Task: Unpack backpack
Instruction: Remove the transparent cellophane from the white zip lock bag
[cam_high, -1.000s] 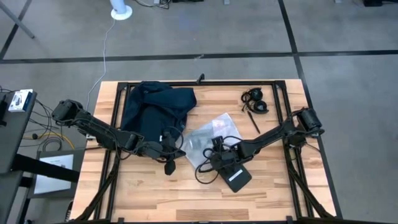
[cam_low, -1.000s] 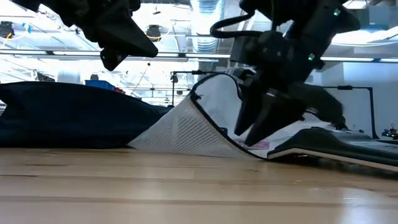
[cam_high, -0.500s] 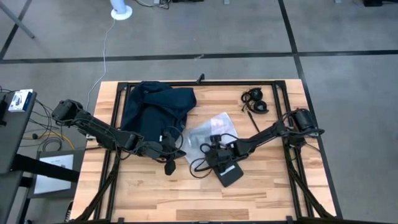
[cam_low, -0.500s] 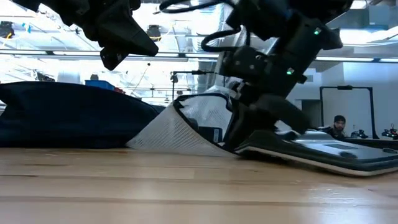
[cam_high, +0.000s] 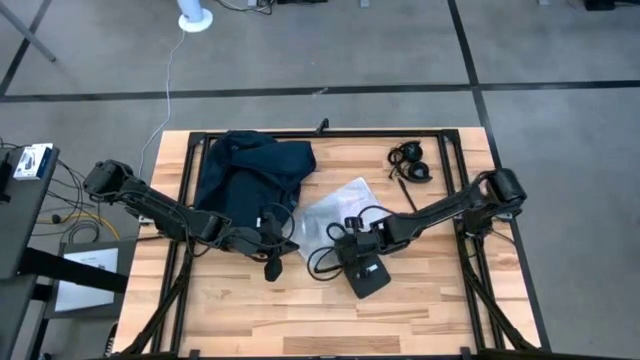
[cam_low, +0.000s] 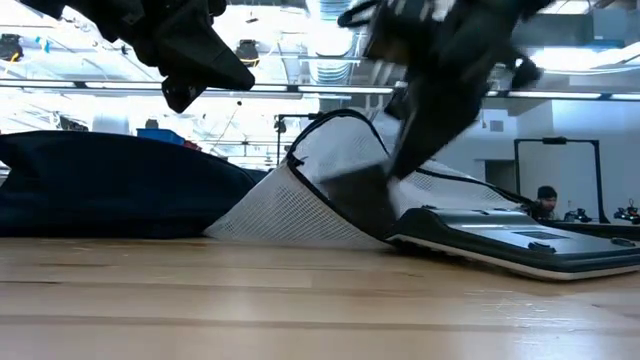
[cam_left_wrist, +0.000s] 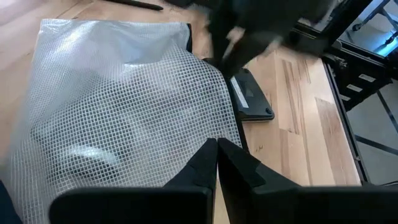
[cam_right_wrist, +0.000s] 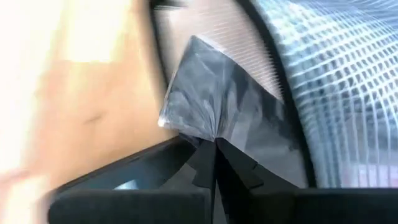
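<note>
While the backpack lies slumped at the far left part of the desk, the left end effector hangs just off its near edge with fingers pressed together on nothing. Beside the backpack lies a clear mesh-patterned bag, its black-trimmed edge raised in the low view. The right end effector is at that bag's near edge, by a flat black device, its fingers closed, pinching a crinkled grey sheet.
</note>
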